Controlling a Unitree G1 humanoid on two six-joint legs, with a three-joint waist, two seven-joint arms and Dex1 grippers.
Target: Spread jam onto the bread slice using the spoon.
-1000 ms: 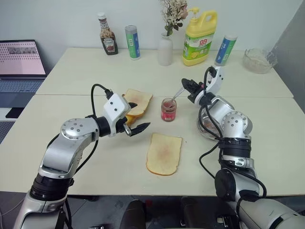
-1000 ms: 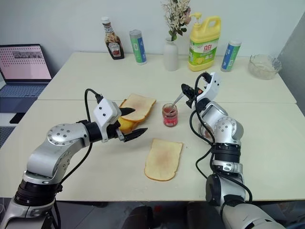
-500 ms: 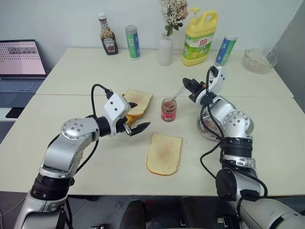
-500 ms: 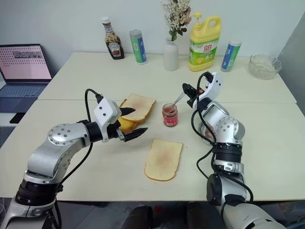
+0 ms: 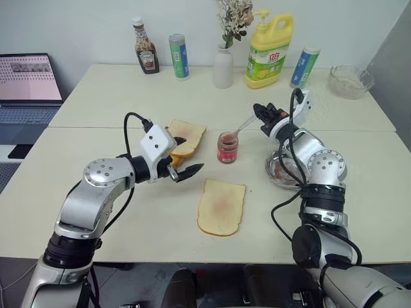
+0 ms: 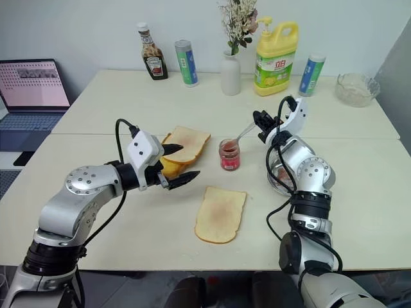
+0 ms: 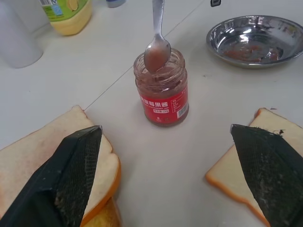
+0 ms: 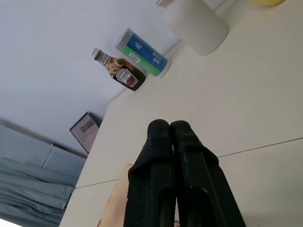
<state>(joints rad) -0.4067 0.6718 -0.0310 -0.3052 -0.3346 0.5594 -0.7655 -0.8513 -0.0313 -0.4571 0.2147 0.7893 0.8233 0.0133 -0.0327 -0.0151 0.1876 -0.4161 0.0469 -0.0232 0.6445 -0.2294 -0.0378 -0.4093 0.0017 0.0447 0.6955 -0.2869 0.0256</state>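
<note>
My right gripper (image 5: 262,113), clamped on the spoon (image 5: 243,126), pulled right; bowl lifted to the jam (image 5: 227,147) rim mid-frame. Loaded, bread (image 5: 221,206) next. Left gripper (image 5: 185,158) wide, empty.

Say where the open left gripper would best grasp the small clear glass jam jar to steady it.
Grip the small clear glass jam jar around its red-labelled side wall, coming level from the robot's left. It stands upright, and the slim silver spoon held by the right gripper hangs over its open mouth, so the top is blocked. The open left gripper already faces it.
</note>
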